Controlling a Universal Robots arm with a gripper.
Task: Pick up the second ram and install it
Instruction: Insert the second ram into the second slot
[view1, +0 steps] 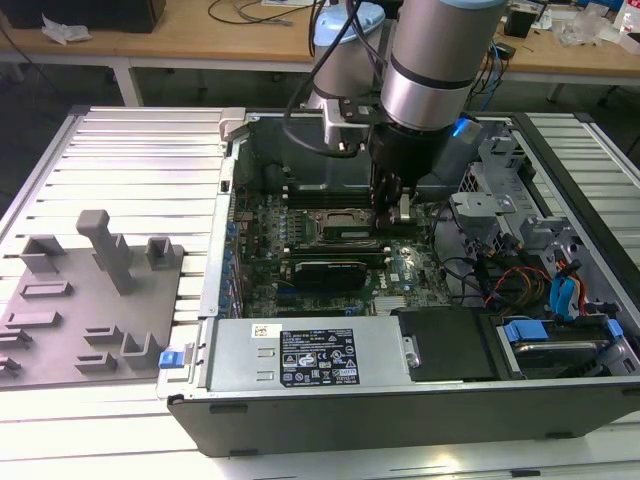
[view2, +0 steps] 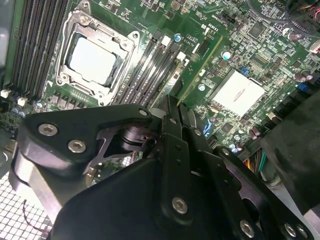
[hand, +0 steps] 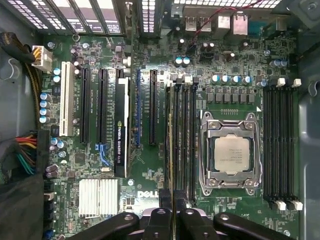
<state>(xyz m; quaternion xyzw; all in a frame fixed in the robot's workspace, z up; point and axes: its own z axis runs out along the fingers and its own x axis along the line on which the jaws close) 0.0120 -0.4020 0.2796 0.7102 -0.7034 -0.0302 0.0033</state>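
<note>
Wooden workbenches (view1: 180, 40) run along the back, and in front of them an open computer case (view1: 400, 400) lies on a ribbed metal table (view1: 130, 160), with a grey holder tray (view1: 80, 300) and its upright post (view1: 105, 250) at about nine o'clock from the case in the exterior view. Inside the case the arm reaches straight down over the green main board (hand: 240, 65), its gripper (view1: 392, 212) at about three o'clock from the square processor socket (view1: 340, 226). In both wrist views the black fingers (hand: 159, 220) are pressed together on the thin edge of the second ram (view2: 199, 70), a narrow green stick standing on edge over the black memory slots (hand: 186, 145) just beside the socket. The black card (hand: 121, 125) sits upright in its own slot, beyond the memory slots from the socket.
</note>
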